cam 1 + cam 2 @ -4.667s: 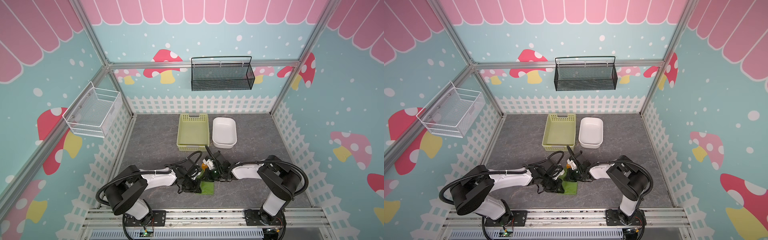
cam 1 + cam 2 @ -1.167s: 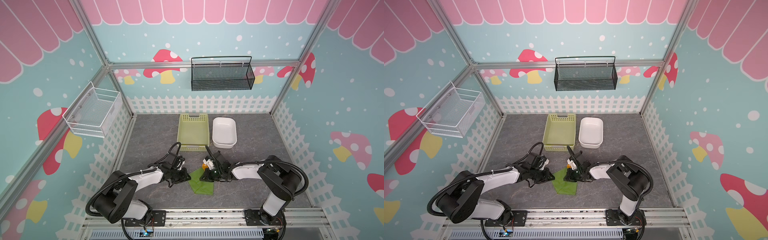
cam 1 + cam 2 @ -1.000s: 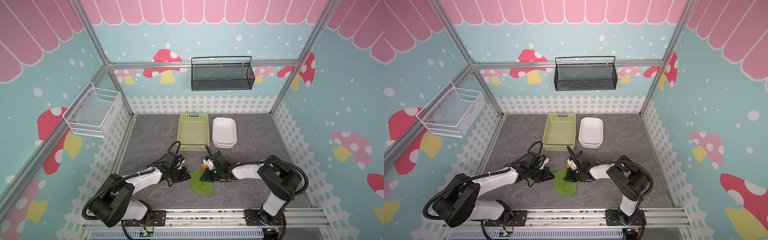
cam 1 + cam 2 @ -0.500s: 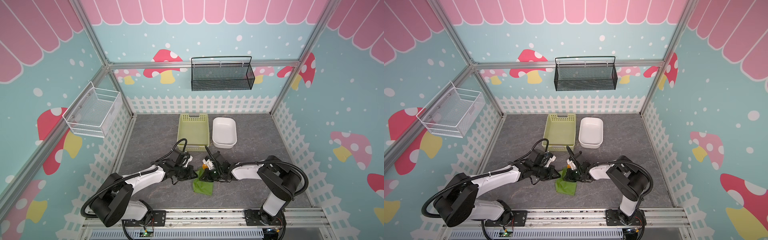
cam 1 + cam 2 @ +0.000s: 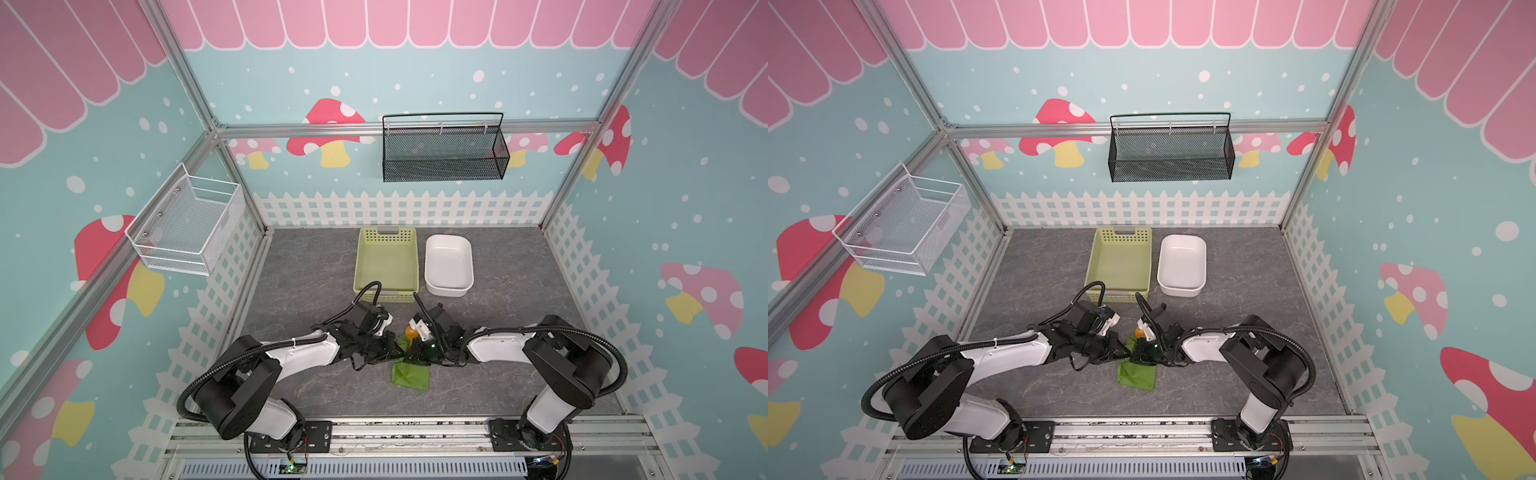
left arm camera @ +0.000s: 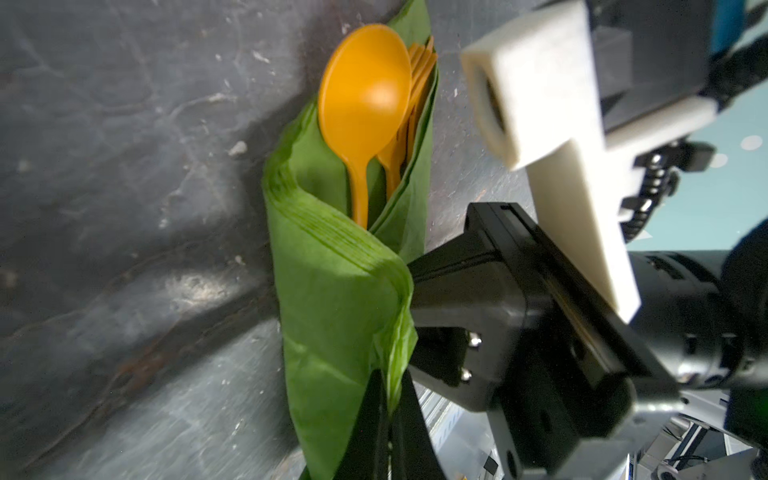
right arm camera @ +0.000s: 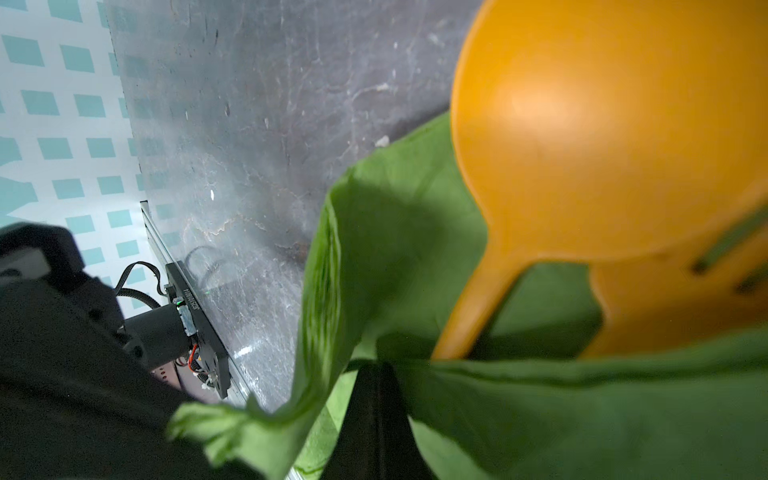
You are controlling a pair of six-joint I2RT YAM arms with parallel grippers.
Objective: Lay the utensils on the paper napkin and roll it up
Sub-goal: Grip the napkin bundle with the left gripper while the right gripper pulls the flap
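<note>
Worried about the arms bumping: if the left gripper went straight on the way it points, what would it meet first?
The paper napkin fold pinched in the left gripper; right behind, probably the right gripper facing it, though depth is unclear.

Matt, creased green paper is seen in the paper napkin (image 6: 340, 299), pinched between the jaws of the left gripper (image 6: 390, 411). Beyond them, smooth glossy orange plastic is shown by the spoon (image 6: 365, 91). The tabletop (image 6: 124, 208) is finished matt grey.

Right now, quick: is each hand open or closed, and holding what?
Left hand: closed, pinching the napkin.
Right hand: closed, also pinching the napkin.
</note>
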